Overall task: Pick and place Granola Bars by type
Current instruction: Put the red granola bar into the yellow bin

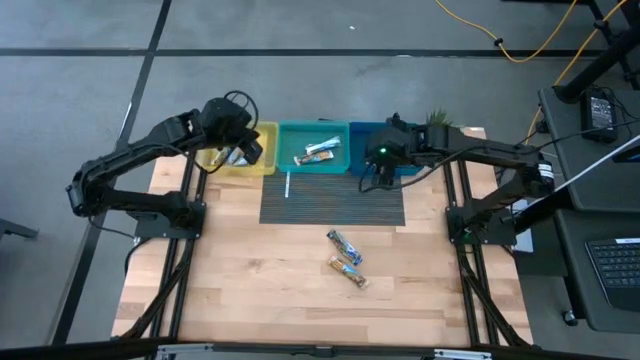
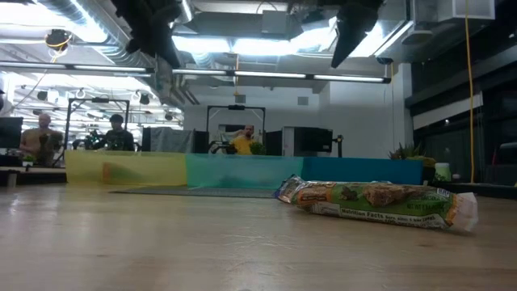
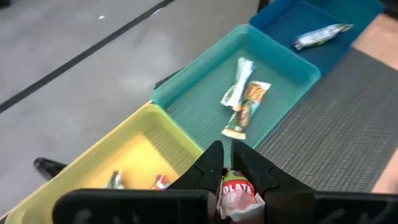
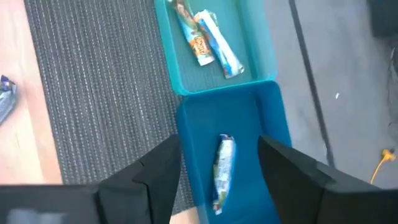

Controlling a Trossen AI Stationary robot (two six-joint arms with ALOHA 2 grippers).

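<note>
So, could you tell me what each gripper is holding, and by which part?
The left gripper pinches a red-labelled bar by its end, above the yellow bin. The right gripper is open, holding nothing.

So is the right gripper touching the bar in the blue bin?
Apart. In the right wrist view the right gripper stands open above the blue bin, with the bar lying loose between its fingers.

Three bins, eight granola bars visible.

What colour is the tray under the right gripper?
Dark blue tray, one bar inside; clearest in the right wrist view.
</note>
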